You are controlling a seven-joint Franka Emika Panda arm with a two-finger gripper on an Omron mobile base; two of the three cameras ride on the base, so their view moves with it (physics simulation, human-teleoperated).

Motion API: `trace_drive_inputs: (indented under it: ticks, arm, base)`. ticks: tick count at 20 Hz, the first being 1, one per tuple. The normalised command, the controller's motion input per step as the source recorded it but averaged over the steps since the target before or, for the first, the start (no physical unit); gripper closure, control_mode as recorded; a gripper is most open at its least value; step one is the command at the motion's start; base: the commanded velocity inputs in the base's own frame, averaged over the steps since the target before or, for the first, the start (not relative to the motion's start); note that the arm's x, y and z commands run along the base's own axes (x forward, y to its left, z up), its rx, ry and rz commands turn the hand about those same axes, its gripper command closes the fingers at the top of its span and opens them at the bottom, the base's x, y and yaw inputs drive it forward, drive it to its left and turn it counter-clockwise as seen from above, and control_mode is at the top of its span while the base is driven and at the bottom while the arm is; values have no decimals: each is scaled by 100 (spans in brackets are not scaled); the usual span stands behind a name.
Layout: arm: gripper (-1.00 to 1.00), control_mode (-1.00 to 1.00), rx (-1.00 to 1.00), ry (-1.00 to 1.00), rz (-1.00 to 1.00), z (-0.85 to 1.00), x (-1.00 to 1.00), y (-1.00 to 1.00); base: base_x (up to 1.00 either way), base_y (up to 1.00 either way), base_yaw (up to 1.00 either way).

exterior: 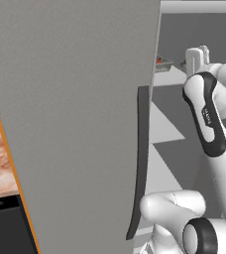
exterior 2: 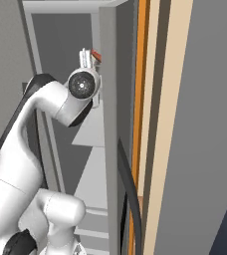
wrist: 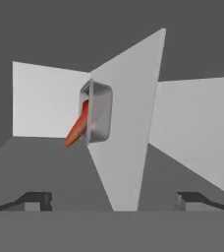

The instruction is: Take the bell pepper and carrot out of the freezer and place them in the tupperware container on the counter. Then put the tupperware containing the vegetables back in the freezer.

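**A:** Where was the carrot?

**B:** In the hand view the carrot [wrist: 77,127], a long orange-red piece, sat just left of centre. It lay partly inside the tupperware container [wrist: 98,112], a shallow grey tray with a raised rim, and its pointed end stuck out over the rim toward seven o'clock. The view was rolled, so the tray appeared to stand on edge against a pale freezer shelf [wrist: 133,123].

**A:** And from the base cameras?

**B:** In the left base view the tray [exterior: 163,64] showed at one o'clock, on a shelf inside the freezer [exterior: 75,109], with a sliver of orange-red in it. The open door filled the left side, its dark curved handle [exterior: 141,163] running down toward six o'clock.

**A:** What about the gripper?

**B:** The gripper [wrist: 114,199] sat at the bottom of the hand view, jaws wide apart and holding nothing, well short of the tray.
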Motion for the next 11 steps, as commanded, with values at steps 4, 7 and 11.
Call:
trace_drive_inputs:
  ticks: [4,7,11]
  arm:
    - [-100,-100,0,-3,-5,0,-100,0]
    - [-100,-100,0,0,-5,-2,-100,0]
    - [-100,-100,0,0,-5,-16,-100,0]
  base:
    - [0,0,0]
    - [0,0,0]
    - [0,0,0]
